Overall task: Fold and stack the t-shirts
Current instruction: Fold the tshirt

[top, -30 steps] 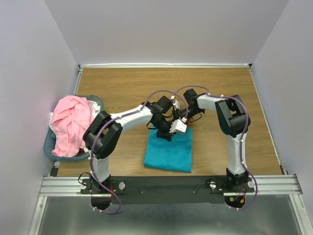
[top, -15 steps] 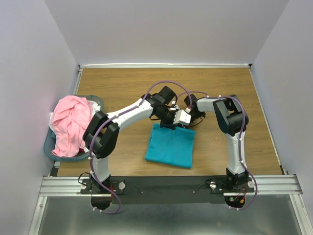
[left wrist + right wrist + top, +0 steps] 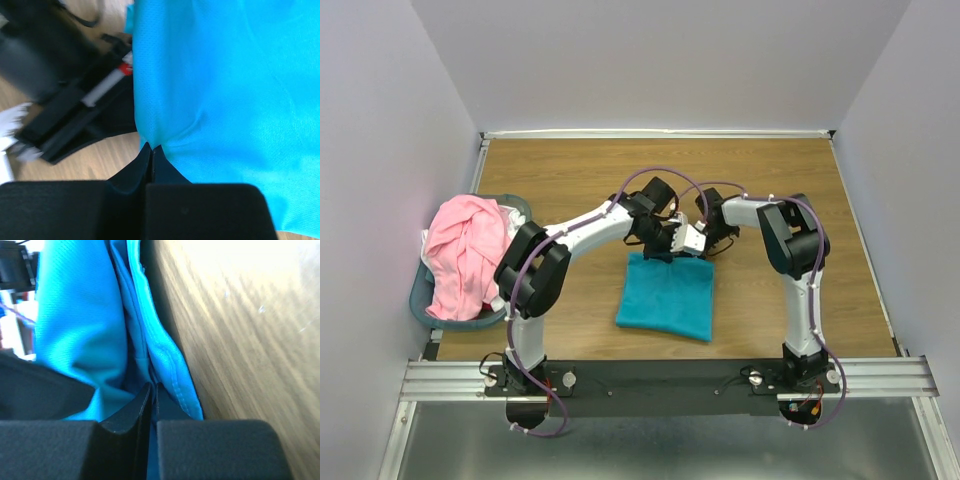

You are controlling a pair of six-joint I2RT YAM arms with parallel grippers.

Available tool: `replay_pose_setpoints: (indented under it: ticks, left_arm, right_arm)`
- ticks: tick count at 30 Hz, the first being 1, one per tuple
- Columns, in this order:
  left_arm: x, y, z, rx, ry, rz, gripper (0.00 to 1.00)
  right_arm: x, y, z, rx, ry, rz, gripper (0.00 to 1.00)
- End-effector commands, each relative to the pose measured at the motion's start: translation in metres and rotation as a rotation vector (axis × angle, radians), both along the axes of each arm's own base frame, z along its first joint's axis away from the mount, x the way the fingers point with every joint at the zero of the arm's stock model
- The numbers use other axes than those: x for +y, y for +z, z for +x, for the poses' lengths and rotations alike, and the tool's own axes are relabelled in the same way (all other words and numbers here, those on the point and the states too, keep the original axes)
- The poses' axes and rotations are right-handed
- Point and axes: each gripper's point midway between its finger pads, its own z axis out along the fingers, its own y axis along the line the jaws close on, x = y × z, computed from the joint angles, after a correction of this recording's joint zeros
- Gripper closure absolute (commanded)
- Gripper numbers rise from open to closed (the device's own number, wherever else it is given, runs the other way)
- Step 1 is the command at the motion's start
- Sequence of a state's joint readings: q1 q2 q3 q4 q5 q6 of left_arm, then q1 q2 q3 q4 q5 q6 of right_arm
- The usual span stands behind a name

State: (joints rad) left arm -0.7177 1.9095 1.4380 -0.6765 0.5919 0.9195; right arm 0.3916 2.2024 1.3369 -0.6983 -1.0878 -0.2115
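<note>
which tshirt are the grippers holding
The teal t-shirt, pinched at its far edge by the left gripper and right gripper; the pink t-shirt lies bunched in the basket.

- Brown wood-grain tabletop (image 3: 570, 170): your work surface, rectangular, evenly lit with soft shadows.
- Plain pale lilac-white walls (image 3: 660, 60): they enclose you at the back, left and right, meeting the table's edges.
- Silver slotted aluminium rail (image 3: 450, 378): it runs along your near edge.
- Dull grey metal sheet (image 3: 660, 450): it lies below that rail.

Top view: left gripper (image 3: 657, 255) and right gripper (image 3: 699, 250) hide teal t-shirt (image 3: 665, 300) far edge, pink t-shirt (image 3: 460, 250) covers most of basket (image 3: 417, 295), left wrist view's upper left is blurred.
</note>
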Motion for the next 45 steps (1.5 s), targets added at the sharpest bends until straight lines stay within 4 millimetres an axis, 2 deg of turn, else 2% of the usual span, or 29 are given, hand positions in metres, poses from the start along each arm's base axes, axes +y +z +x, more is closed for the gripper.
replay_pose_setpoints:
  ticks: [1,5,10,14,17,20,26,32,45]
  left_arm:
    - [0.000,0.010,-0.006,-0.023,-0.012,-0.021,1.00]
    - [-0.001,0.015,-0.015,-0.020,-0.026,-0.031,1.00]
    - [-0.004,0.015,-0.024,-0.011,-0.042,-0.037,1.00]
    - [-0.003,0.014,-0.025,-0.012,-0.042,-0.031,1.00]
    - [-0.004,0.015,-0.023,-0.021,-0.043,-0.029,1.00]
    - [-0.005,0.018,-0.018,-0.042,-0.040,-0.025,1.00]
    - [-0.009,0.022,-0.004,-0.076,-0.026,-0.028,1.00]
    - [-0.009,0.019,0.011,-0.109,-0.013,-0.014,1.00]
    - [-0.006,-0.010,0.024,-0.160,0.030,0.000,1.00]
  right_arm:
    - [-0.002,0.012,0.029,-0.190,0.010,-0.062,0.85]
    - [0.001,0.027,0.048,-0.276,0.001,-0.076,0.84]
    - [0.004,0.040,0.058,-0.312,-0.003,-0.068,0.84]
    - [0.000,0.028,0.058,-0.316,0.011,-0.094,0.84]
    - [-0.003,0.010,0.053,-0.290,0.027,-0.112,0.85]
    - [-0.006,-0.008,0.044,-0.240,0.044,-0.118,0.86]
    - [-0.007,-0.028,0.018,-0.130,0.067,-0.087,0.87]
    - [-0.009,-0.029,0.007,-0.108,0.079,-0.075,0.88]
    - [-0.008,-0.023,0.018,-0.148,0.075,-0.093,0.88]
